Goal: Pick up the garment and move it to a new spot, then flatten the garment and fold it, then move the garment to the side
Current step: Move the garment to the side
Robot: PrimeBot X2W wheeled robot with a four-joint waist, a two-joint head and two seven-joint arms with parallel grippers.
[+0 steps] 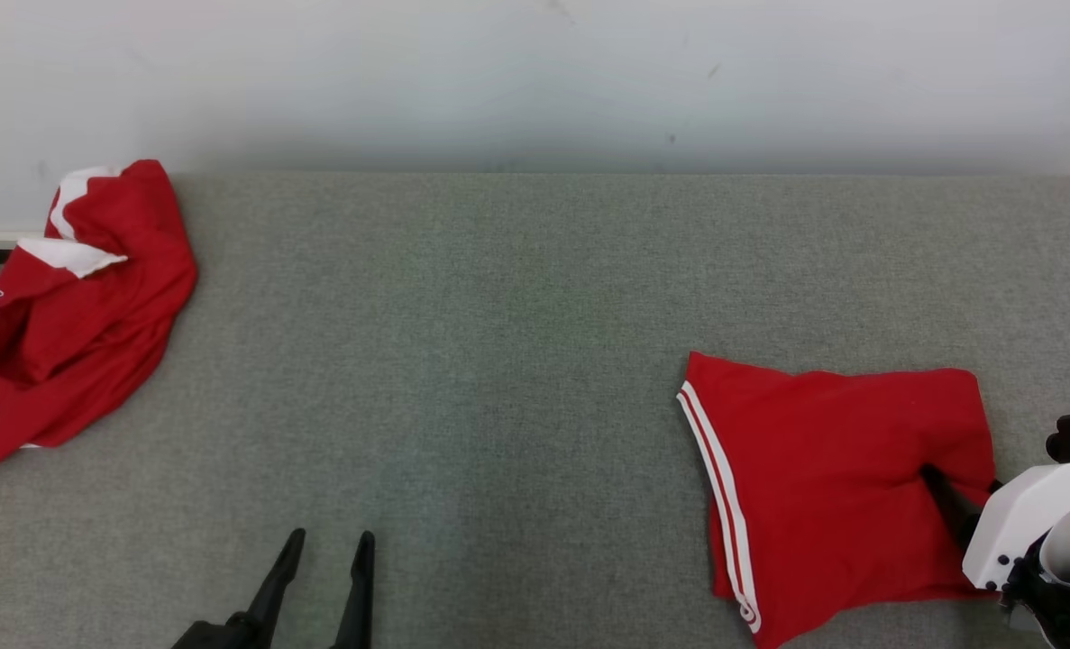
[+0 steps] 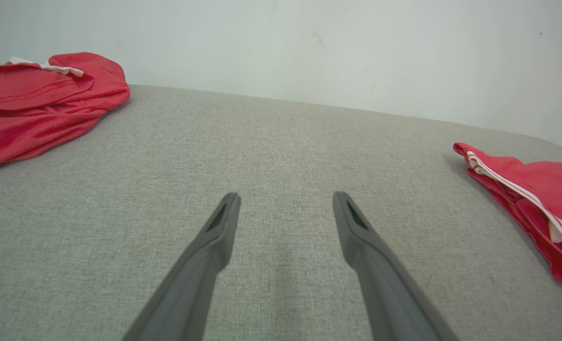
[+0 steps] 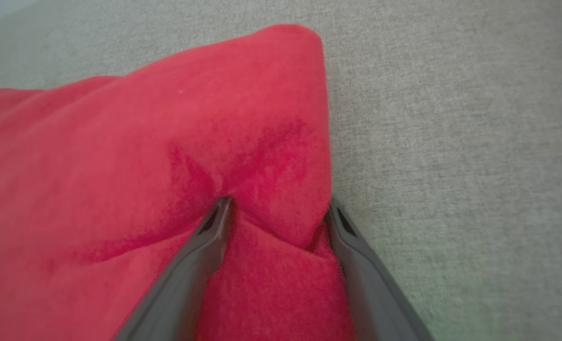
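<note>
The garment (image 1: 823, 469) is red with white side stripes and lies folded flat on the right of the grey cloth-covered table (image 1: 498, 361). Its striped edge also shows in the left wrist view (image 2: 536, 189). My right gripper (image 1: 963, 491) rests on the garment's right edge. In the right wrist view its jaws (image 3: 276, 208) are open, pressing down with a raised ridge of red cloth (image 3: 167, 142) between the fingers. My left gripper (image 1: 330, 541) stands open over bare table at the lower left, nothing between its fingers (image 2: 285, 199).
A second red garment with white trim (image 1: 84, 306) lies crumpled at the table's far left edge, also seen in the left wrist view (image 2: 39, 104). A pale wall (image 1: 535, 81) runs along the table's back edge. Bare grey surface spans the middle.
</note>
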